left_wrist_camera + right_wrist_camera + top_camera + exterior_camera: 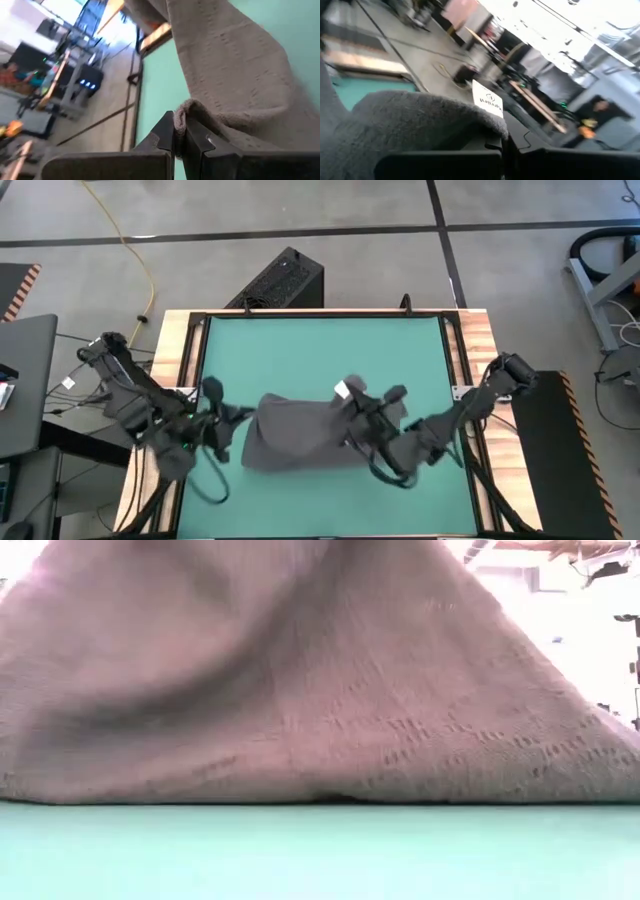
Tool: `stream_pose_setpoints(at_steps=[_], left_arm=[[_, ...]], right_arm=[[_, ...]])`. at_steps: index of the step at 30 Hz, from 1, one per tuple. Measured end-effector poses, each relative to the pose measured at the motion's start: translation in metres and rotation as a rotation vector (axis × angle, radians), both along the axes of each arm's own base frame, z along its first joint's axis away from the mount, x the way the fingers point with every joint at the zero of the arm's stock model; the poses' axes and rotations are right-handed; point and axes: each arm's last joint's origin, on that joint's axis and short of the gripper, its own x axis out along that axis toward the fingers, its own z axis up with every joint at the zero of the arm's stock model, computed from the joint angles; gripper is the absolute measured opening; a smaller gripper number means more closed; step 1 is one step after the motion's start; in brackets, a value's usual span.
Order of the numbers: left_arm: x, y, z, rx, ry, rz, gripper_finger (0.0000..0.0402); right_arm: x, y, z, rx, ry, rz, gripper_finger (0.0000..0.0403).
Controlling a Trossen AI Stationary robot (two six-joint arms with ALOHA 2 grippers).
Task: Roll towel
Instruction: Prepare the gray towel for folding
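Dark grey towel point(300, 435) bunched in mid-air over the green tabletop point(320, 355), white label point(343, 389) at its right end, left gripper point(180, 131) clamped tight on the towel's left edge, right gripper point(372, 412) pinched closed on the label corner, lifting it.

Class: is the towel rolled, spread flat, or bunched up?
Bunched, not rolled: the towel hangs rumpled between the left pincer and right pincer, both shut on it.

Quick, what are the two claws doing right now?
Left claw: shut on an edge of the towel.
Right claw: shut on the towel near its white label.
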Motion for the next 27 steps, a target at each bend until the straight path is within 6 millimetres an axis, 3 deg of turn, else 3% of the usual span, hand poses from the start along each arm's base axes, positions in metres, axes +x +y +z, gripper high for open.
stream_pose_setpoints(at_steps=[8,14,17,21,27], left_arm=[[0.004,0.051,0.017,-0.104,0.066,-0.032,0.0],[0.001,0.079,0.025,-0.078,-0.091,-0.134,0.0],[0.001,0.091,0.03,0.001,-0.193,-0.132,0.0],[-0.001,0.112,0.055,0.22,-0.298,-0.023,0.0],[0.005,0.146,0.081,0.711,-0.305,0.01,0.0]], right_arm=[[0.015,-0.063,-0.026,-0.084,0.159,-0.178,0.0009],[-0.01,-0.096,-0.053,-0.104,0.228,-0.24,0.0009],[-0.025,-0.108,-0.055,-0.109,0.248,-0.261,0.0009],[-0.034,-0.14,-0.016,-0.076,0.197,-0.36,0.0009],[-0.049,-0.215,0.052,-0.057,0.227,-0.624,0.0009]])
